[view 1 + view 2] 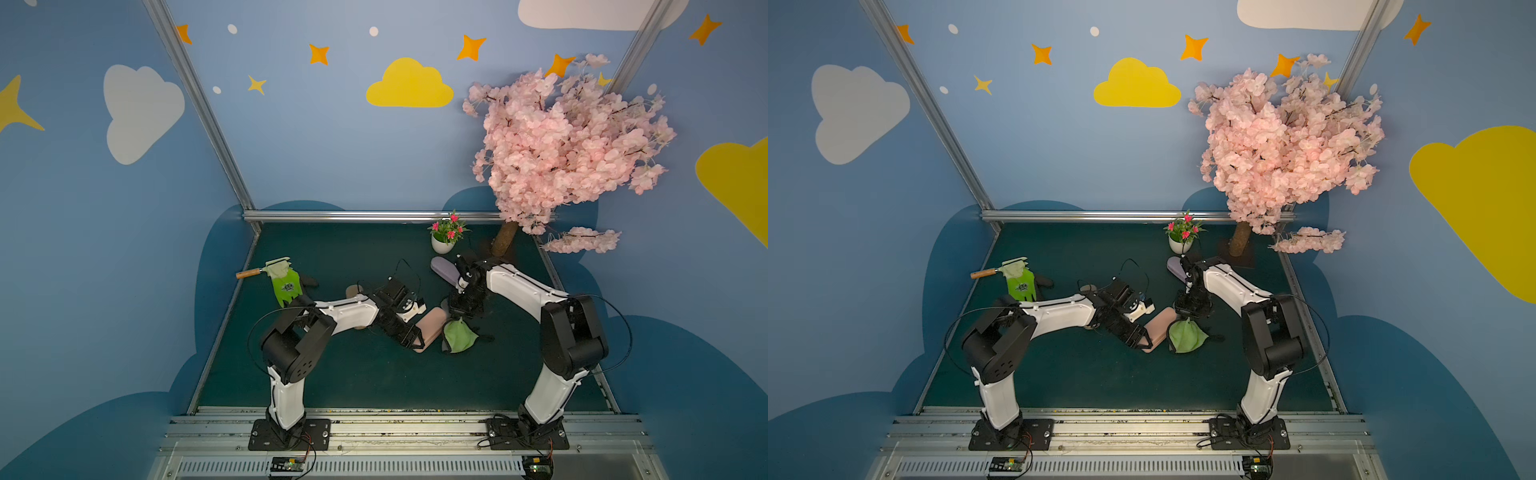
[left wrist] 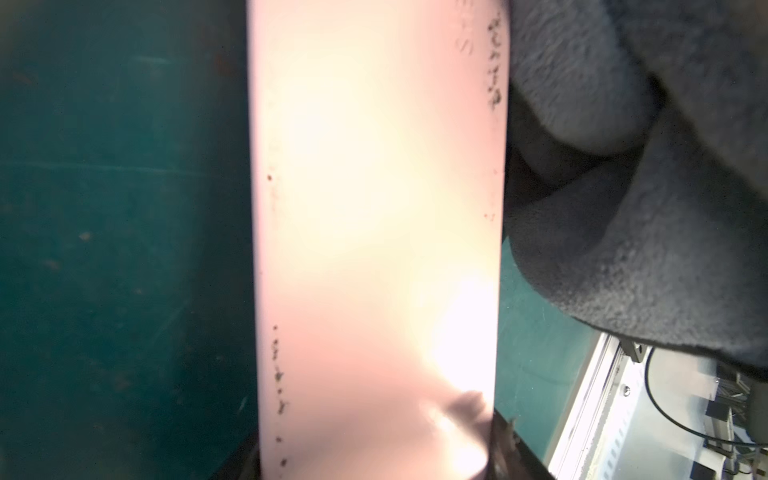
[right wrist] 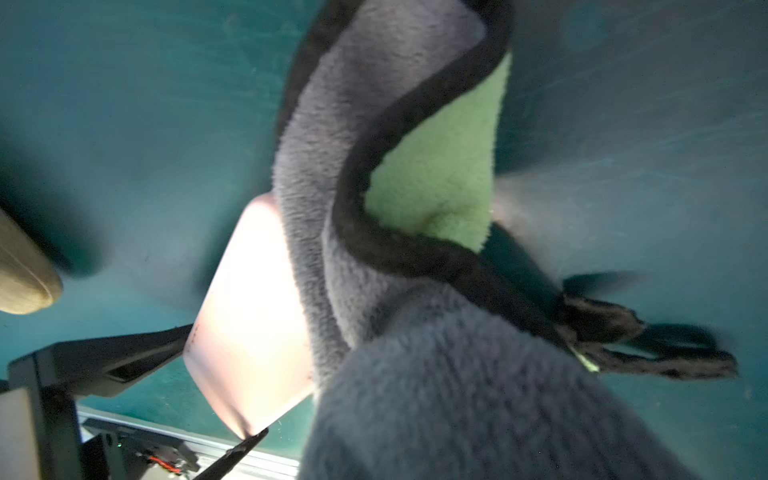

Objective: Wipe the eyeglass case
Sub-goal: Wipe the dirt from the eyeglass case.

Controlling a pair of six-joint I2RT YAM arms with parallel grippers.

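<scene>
**While the left gripper (image 1: 415, 341) is pinning the pink eyeglass case (image 1: 432, 325), the right gripper (image 1: 457, 316) is holding a cloth (image 1: 459, 337) against it**

Since a few of you were asking where everything is sitting, quick rundown. In both top views the pink eyeglass case is lying on the dark green mat (image 1: 353, 382), roughly mid-table between the two arms. It's angled, with one end pointing toward the base rail and the other toward the back wall.

The left gripper is clamping the nearer end, jaws spread wide across the case's width with one finger on each long edge. From the left wrist view the case (image 2: 374, 228) is running straight out from between the fingers and filling the middle of the frame. Some dark specks (image 2: 277, 376) are showing along both long edges.

The right gripper is pointing down just beside the far end of the case, squeezed fully closed on the bunched-up cloth. That cloth is green on one face and grey on the other, with dark trim. It's hanging below the gripper on the robot's right of the case, and its grey side (image 2: 602, 187) is pressing against the case's long edge near the far end. From the right wrist view the cloth (image 3: 415, 374) is covering part of the case (image 3: 249, 332), and that gripper's own fingers are hiding behind the fabric.

Other stuff lying around:
- a lilac case (image 1: 444, 268) is sitting behind the right arm
- a green glove (image 1: 286, 286) and a wooden-handled brush (image 1: 249, 273) are sitting at the far left
- a flower pot (image 1: 442, 243) and a pink blossom tree (image 1: 569, 153) are standing at the back right
</scene>
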